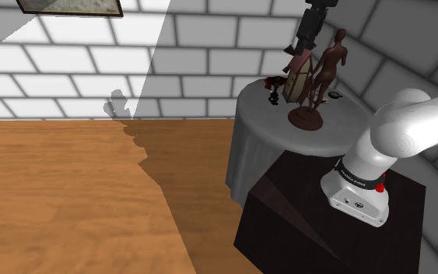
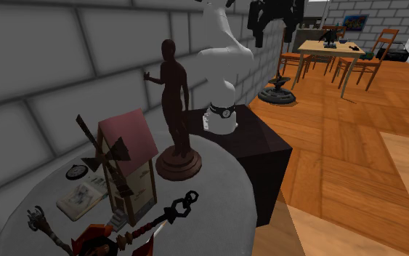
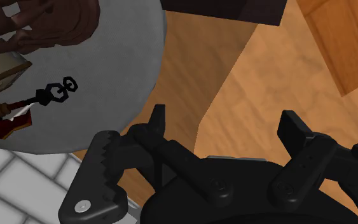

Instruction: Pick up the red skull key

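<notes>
A: Okay, quick one. Where's the key?

B: The key [image 2: 168, 213] lies flat on the round table [image 2: 224, 182]. In the second exterior view it sits close to the near rim, just right of the toy windmill [image 2: 126, 171].

A: Long axis?

B: It lies slantwise. The black looped end points toward the base of the statue [image 2: 175, 109], and the red end lies toward the near rim.

A: Gripper state?

B: The gripper [image 3: 225, 127] is released, with its fingers apart and nothing between them. In the shoulder view it hangs high, up above the statue's head.

A: So which way does the key lie from it?

B: Well below and off to one side. In the wrist view the key sits out past one finger, not between the two. What shows between the fingers is the wood floor [image 3: 266, 63] beyond the table's rim.

A: Next move?

B: My guess is down and across, toward the shoulder view's left edge of the table. The wrist probably has to turn so the fingers close across the shaft. There's only one arm, so no choice to make there.

A: Any difference between views?

B: The second exterior view gives the key's whole length and both ends. The shoulder view gives the gripper's height over the table. The wrist view settles the finger gap.
</notes>
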You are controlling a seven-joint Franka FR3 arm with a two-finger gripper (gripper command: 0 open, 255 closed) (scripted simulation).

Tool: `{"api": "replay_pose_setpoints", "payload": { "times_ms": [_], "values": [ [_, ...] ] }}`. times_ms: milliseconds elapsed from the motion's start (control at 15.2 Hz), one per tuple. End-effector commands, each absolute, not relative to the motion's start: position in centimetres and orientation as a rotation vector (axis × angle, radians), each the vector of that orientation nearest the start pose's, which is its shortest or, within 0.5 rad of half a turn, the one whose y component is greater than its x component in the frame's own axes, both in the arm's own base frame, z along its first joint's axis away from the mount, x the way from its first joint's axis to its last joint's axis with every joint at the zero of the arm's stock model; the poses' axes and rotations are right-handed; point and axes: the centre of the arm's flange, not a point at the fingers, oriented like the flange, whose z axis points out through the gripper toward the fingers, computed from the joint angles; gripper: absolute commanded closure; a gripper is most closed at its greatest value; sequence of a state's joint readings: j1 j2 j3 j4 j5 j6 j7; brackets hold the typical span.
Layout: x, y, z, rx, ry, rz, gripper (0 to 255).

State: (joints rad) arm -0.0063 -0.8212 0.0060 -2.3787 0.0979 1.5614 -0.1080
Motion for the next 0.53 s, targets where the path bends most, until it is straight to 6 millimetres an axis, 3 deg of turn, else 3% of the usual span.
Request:
{"api": "replay_pose_setpoints", "payload": {
  "times_ms": [0, 462],
  "values": [
    [29.6, 1.1, 59.0, -3.044, -0.163, -0.014, 0],
    [35.0, -3.5, 53.4, -3.067, 0.025, -0.013, 0]
  ]
}}
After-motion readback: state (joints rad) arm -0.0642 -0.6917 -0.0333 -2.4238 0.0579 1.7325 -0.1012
